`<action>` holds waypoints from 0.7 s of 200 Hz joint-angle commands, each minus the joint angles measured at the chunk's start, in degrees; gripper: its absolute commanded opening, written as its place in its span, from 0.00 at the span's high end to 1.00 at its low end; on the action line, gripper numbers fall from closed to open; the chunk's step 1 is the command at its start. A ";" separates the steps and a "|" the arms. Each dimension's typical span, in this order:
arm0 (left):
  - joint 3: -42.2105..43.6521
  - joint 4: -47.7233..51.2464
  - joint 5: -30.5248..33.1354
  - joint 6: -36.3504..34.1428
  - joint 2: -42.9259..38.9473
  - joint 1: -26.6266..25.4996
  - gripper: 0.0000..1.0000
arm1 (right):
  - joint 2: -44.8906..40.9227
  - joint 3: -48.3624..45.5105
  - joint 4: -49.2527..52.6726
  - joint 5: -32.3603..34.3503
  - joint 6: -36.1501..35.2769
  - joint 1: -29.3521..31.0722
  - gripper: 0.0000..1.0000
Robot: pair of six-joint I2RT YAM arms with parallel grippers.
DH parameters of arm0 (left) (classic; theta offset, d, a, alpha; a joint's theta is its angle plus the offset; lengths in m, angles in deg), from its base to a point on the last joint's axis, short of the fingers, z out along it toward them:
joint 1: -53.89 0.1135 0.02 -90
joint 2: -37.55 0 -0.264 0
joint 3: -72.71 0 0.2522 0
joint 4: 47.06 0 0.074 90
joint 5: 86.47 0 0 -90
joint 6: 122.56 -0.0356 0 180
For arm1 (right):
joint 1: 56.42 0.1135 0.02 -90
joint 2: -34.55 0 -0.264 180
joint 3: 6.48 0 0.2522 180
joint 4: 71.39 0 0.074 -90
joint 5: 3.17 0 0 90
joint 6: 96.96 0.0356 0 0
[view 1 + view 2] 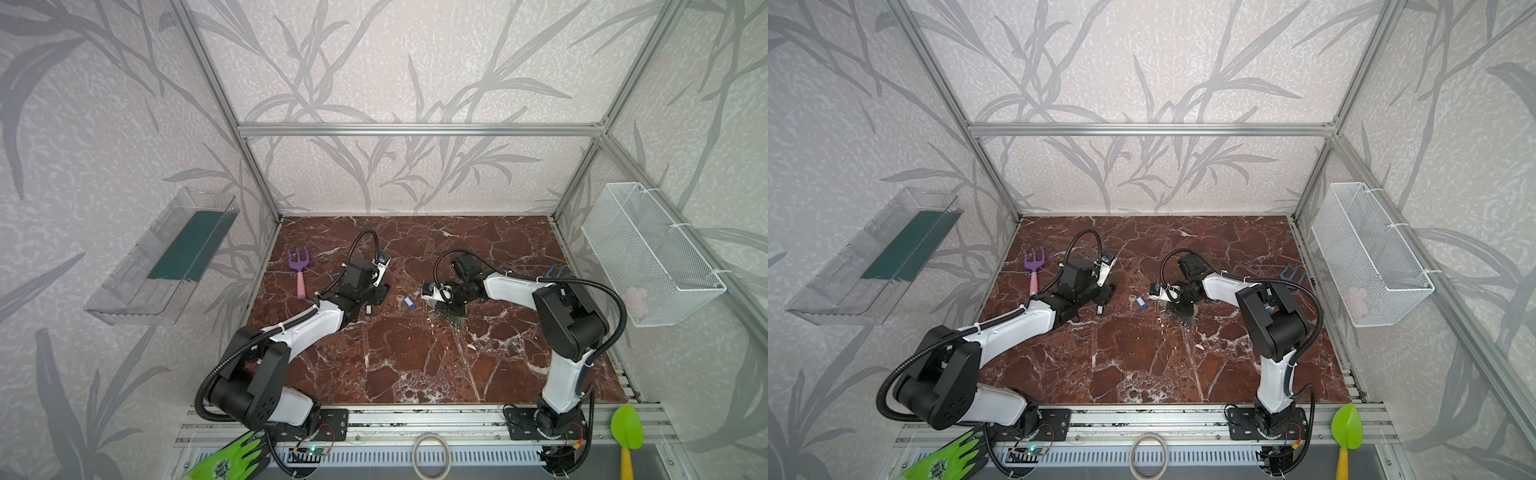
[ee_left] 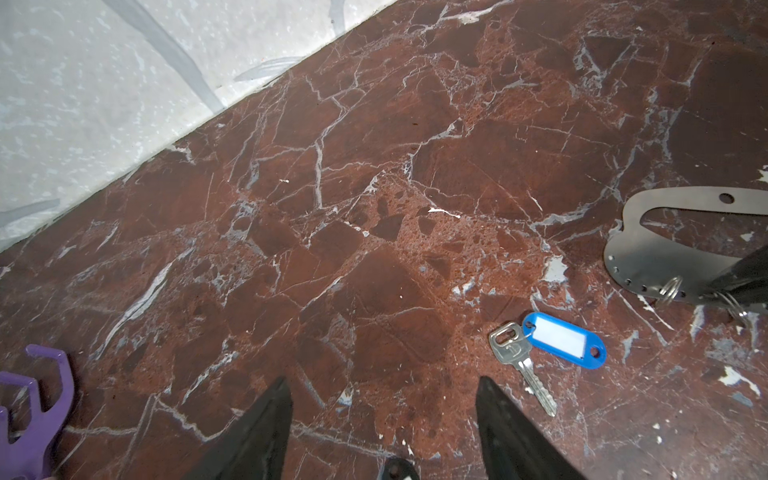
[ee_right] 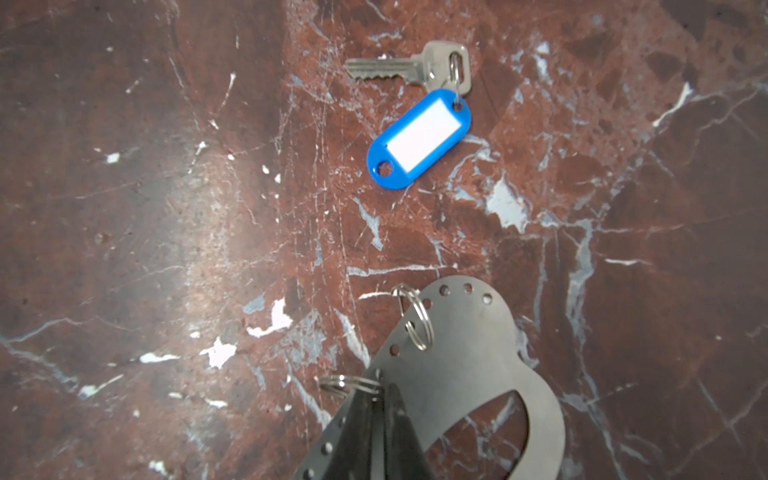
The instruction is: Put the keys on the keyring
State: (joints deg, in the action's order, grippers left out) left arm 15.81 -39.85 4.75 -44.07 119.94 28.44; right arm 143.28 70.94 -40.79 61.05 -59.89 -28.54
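On the marbled table (image 1: 415,353), the right gripper (image 3: 376,395) pinches the holed edge of the keyring (image 3: 478,353), likely steadying it. The left gripper (image 2: 382,380) hovers wide apart near the blue-tagged key (image 2: 521,365), which lies loose between them, apparently awaiting pickup.

Red marble tabletop (image 1: 415,353). Blue-tagged key (image 1: 408,301) lies mid-table. Grey keyring plate (image 2: 648,262) just right of it, black-and-white key (image 1: 368,309) near on its left, purple rake (image 1: 298,270) further left, blue rake (image 1: 555,272) far right.
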 commanded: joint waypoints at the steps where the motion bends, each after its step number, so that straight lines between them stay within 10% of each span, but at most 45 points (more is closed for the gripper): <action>1: 0.72 -0.93 0.23 0.84 -0.48 -0.21 0.29 | 0.18 0.22 -0.49 -0.67 0.76 0.38 0.91; 140: 6.26 -7.93 -4.44 0.62 -4.90 -0.71 0.30 | -9.24 -9.49 -12.08 -3.31 3.77 0.29 0.96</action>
State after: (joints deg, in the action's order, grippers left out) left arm 19.20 -42.75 2.91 -43.09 118.21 28.22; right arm 137.80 63.35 -48.77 59.74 -58.01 -28.54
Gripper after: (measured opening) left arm 0.699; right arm 0.048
